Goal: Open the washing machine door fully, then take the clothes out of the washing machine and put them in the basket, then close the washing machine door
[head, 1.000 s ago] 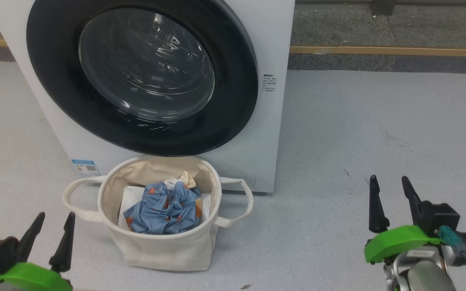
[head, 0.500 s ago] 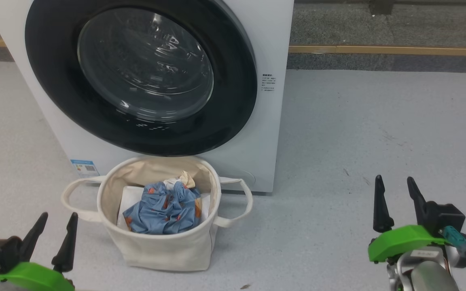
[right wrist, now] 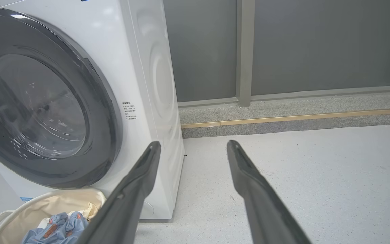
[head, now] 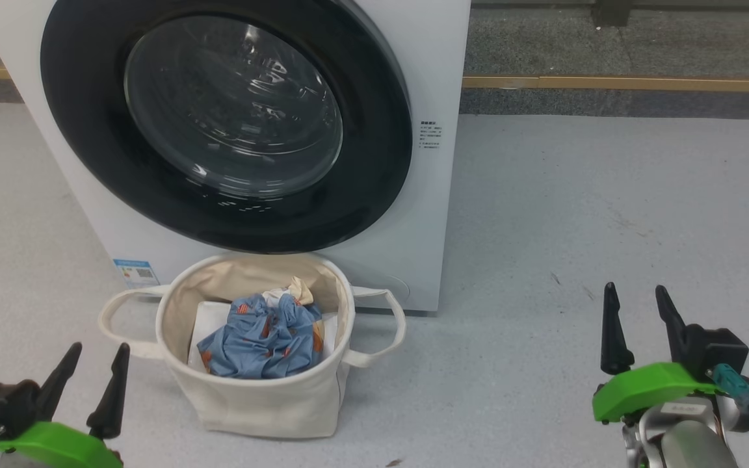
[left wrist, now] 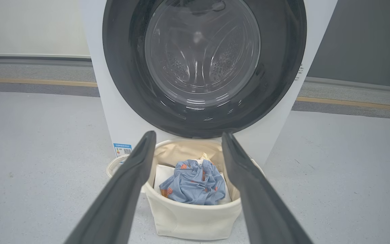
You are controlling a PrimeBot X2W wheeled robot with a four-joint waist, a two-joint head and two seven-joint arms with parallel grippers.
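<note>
floor (head: 608,195) pale grey, speckled | wall (right wrist: 317,44) grey panels | left hand (head: 99,348), right hand (head: 634,287) spread, empty

Printed label (head: 431,134) and blue sticker (head: 135,271) on the washing machine (head: 430,208) are unreadable.

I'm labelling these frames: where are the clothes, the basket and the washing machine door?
the clothes (head: 261,341), head view, blue fabric's middle.
the basket (head: 264,409), head view, its front wall.
the washing machine door (head: 231,107), head view, its glass centre.
</note>
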